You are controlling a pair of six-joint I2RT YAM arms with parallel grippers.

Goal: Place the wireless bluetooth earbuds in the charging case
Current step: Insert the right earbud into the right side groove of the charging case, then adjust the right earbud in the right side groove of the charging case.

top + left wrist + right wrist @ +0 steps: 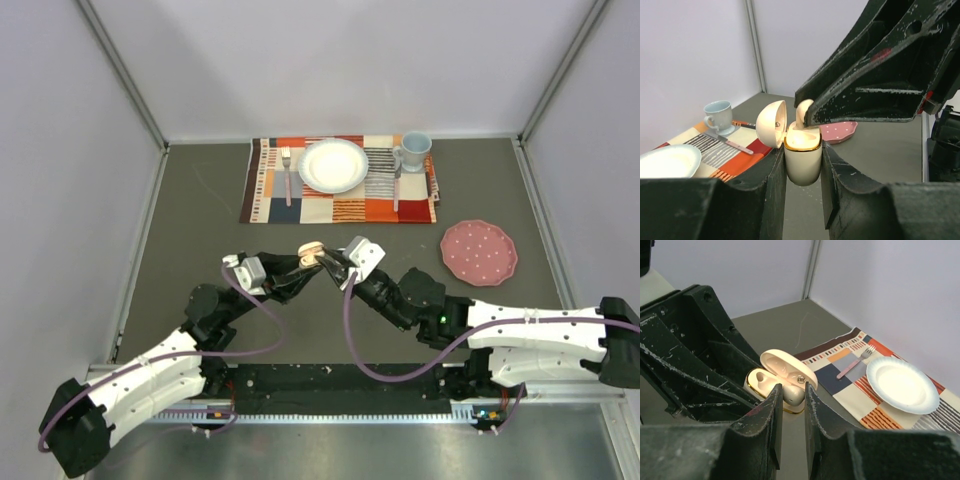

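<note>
Gripping the case (pixel 802 167) in the left claw (pixel 803 157): fingers (pixel 775 185) pressed against both sides of its lower body, closed on it and holding it upright, clear of the worktop (pixel 200 225). Hinged open, with the lid (pixel 772 123) swung back toward the left in the left-wrist view and a gold rim around the mouth.

Pinching an earbud (pixel 792 394) in the right claw (pixel 793 396), shut tight with the small white piece between the fingertips. Poised right at the mouth of the case: from the left wrist, rounded head up, lower end down at the opening at the far end, alongside the lid. Cannot tell how far in, nor whether the other well holds anything.

From above, tip to tip over the middle of the worktop, left claw reaching in from the left, right claw from the right, with the case between them.

Beyond, along the far edge: a striped placemat (pixel 340 205) carrying a white plate (pixel 333 165), with a fork (pixel 287 172) left of the plate, another utensil (pixel 396 188) right of it, and a pale blue cup (pixel 413 150) at the far right corner. Right of the claws and apart from the placemat, a pink plate (pixel 479 251) with white dots, flat on the bare worktop.
</note>
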